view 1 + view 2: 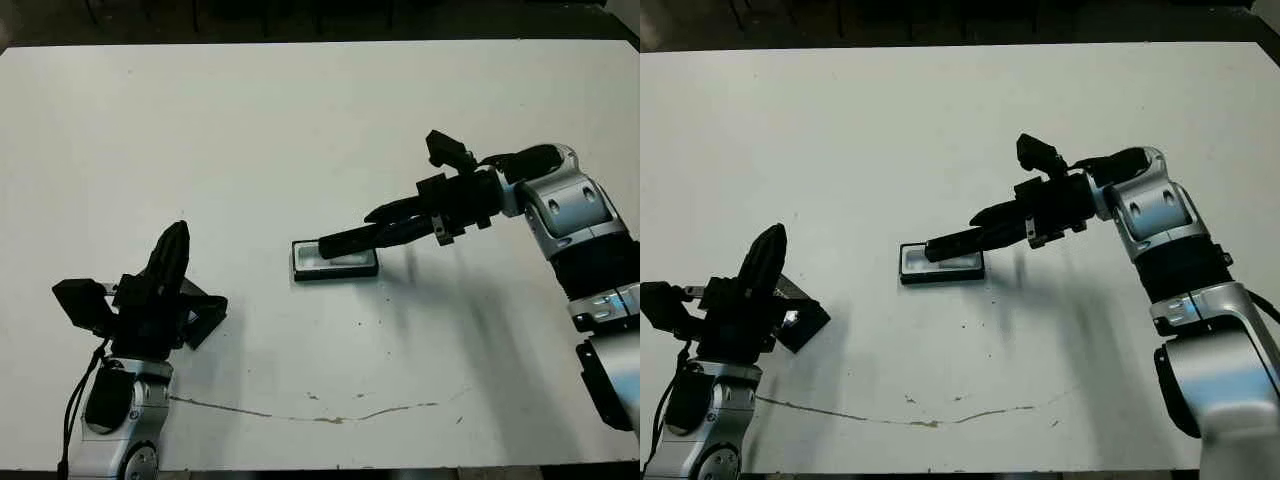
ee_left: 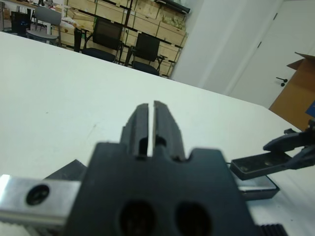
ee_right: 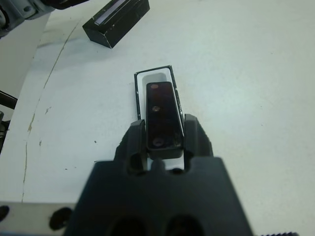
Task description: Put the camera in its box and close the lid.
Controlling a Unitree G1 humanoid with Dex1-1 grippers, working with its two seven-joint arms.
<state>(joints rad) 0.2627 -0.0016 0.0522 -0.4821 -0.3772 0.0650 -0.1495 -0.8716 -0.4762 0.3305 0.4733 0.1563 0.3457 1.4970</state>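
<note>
White desk (image 1: pixel 300 130), w/ a thin brownish crack-like mark near the front edge. On it: box (image 1: pixel 335 262) around mid-desk, white lining showing; black lid (image 1: pixel 800 322) well apart, toward the robot's left.

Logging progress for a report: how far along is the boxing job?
Nothing is finished. In hand: the right gripper holds the camera directly over the open box, not yet released. Left: the lid lies by the shut left gripper, still to go on.

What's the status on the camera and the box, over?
Right gripper holds camera over box. Left gripper shut, idle. Lid lies off to the side.
</note>
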